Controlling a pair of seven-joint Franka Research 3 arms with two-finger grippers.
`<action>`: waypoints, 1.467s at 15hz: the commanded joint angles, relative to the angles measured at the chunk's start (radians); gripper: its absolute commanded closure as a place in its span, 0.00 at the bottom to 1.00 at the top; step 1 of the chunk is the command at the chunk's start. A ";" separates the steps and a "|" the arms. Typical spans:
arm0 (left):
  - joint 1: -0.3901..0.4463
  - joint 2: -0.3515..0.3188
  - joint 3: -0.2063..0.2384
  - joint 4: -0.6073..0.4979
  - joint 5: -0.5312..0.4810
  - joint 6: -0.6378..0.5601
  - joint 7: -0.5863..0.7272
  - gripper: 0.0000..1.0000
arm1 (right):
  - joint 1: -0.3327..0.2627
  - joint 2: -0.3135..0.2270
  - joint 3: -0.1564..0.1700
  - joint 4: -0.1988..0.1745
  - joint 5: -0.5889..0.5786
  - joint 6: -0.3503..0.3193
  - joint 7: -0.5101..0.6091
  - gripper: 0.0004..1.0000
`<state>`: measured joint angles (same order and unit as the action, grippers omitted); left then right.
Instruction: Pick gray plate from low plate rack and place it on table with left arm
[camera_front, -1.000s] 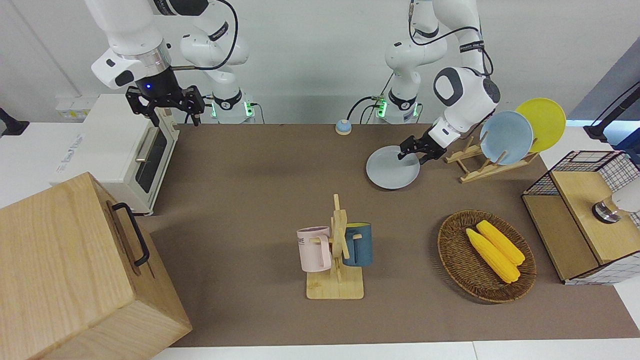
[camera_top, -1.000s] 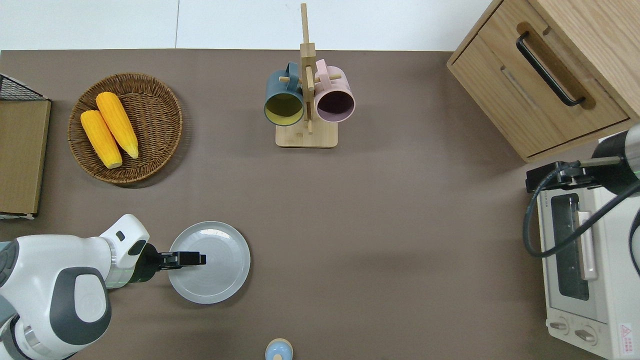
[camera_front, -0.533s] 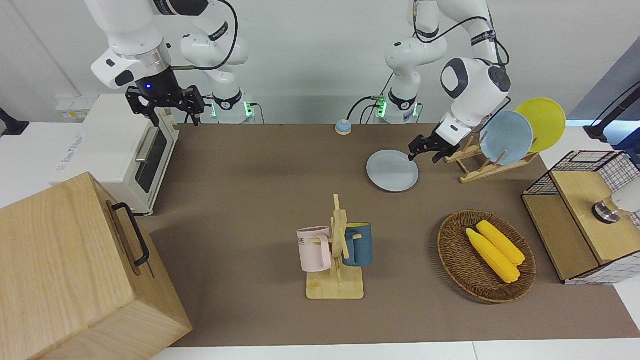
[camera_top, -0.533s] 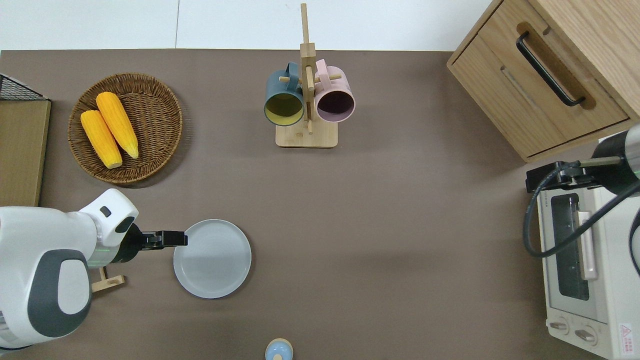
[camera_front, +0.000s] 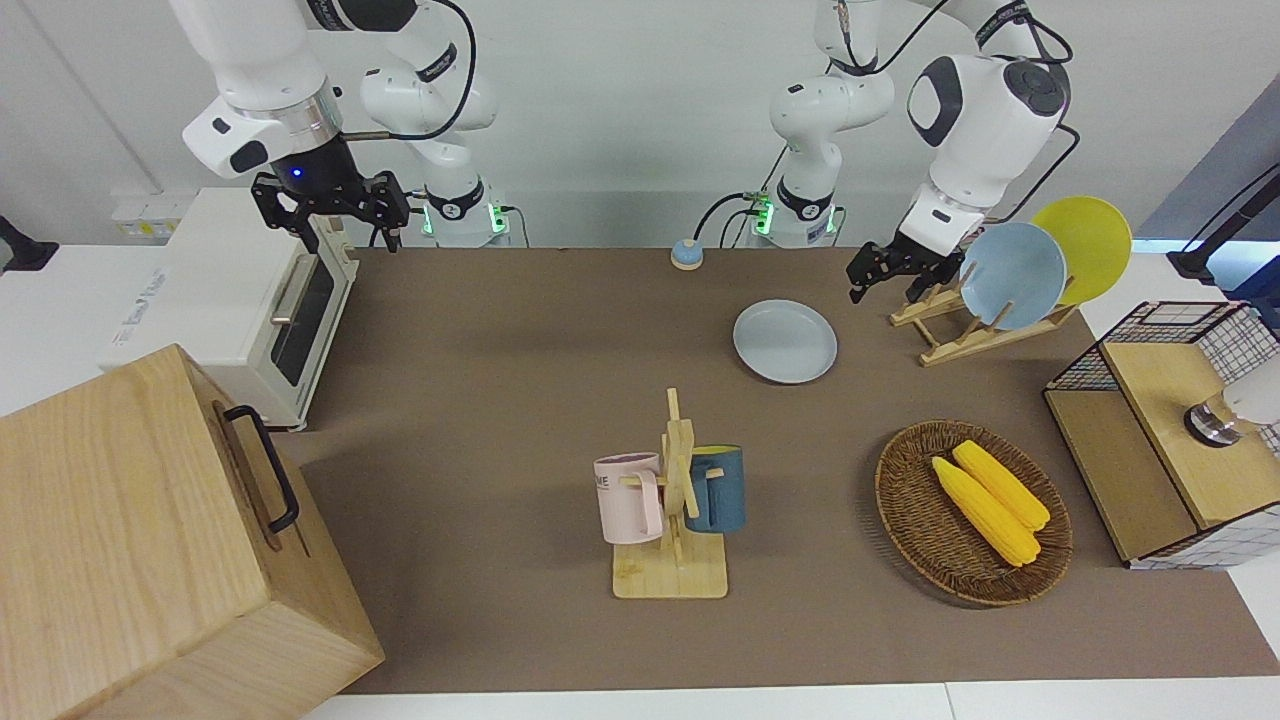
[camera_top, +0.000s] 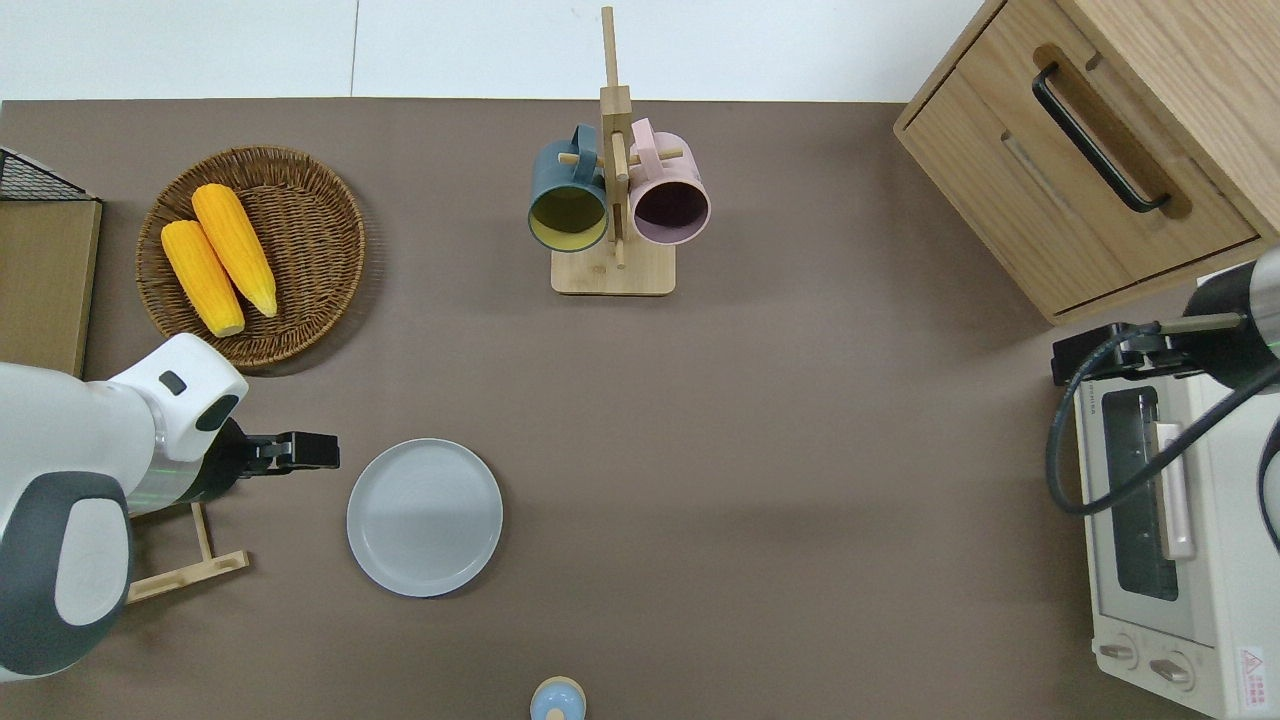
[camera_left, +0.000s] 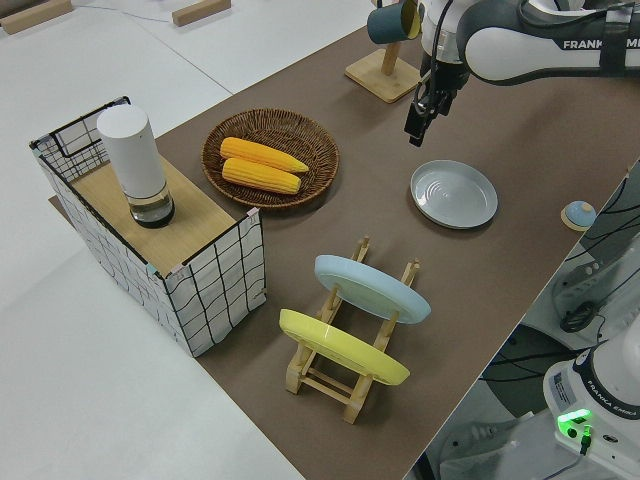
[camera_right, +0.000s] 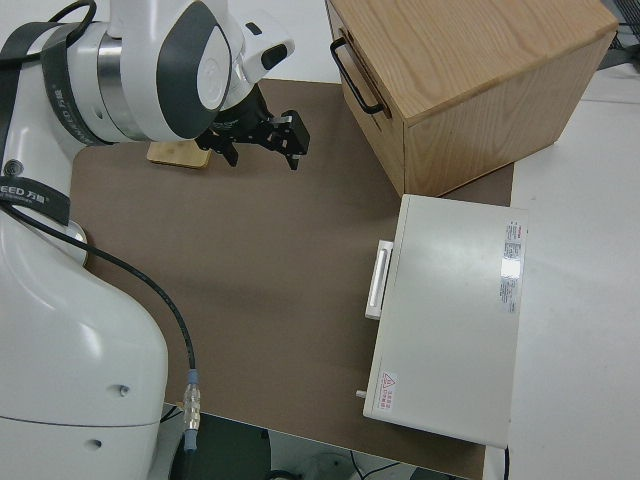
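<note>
Item: gray plate (camera_top: 424, 517), round, shallow, low raised rim; lying flat and right way up on bare table (camera_top: 800, 450), just beside low plate rack (camera_front: 955, 330) on the side toward the right arm's end, well apart from mug stand (camera_top: 612, 200) and corn basket (camera_top: 250, 255). Free of any grip. Left gripper (camera_top: 318, 451) raised off the plate, over bare tabletop between plate and rack, holding nothing; fingers parted. Right arm parked, right gripper (camera_front: 330, 205) with fingers spread, empty. Rack contents: sky-blue plate (camera_front: 1012, 275) and yellow plate (camera_front: 1085, 248), both leaning in their slots; slot nearest the gray plate vacant. Placement judged done. Handling, by judgement: rigid, probably light, smooth and likely slippery between hard fingers; possibly breakable if ceramic, so best not dropped or knocked. Best hold: pinch across the rim, one finger inside, one beneath; hard to get under while flat on the table, so edge tilt or slide needed first.
</note>
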<state>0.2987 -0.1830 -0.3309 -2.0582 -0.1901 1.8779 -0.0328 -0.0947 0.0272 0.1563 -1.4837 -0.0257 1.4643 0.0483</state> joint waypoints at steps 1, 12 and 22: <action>0.014 0.031 0.012 0.125 0.026 -0.117 -0.036 0.00 | 0.007 0.000 -0.006 0.006 0.003 -0.001 0.004 0.02; 0.005 0.048 0.012 0.213 0.190 -0.161 -0.019 0.00 | 0.007 0.000 -0.006 0.006 0.003 -0.001 0.004 0.02; -0.282 0.112 0.283 0.205 0.189 -0.089 0.042 0.00 | 0.007 0.000 -0.006 0.006 0.003 -0.001 0.004 0.02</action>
<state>0.1365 -0.0964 -0.1543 -1.8753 -0.0222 1.7675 -0.0217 -0.0947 0.0272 0.1563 -1.4837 -0.0257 1.4643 0.0483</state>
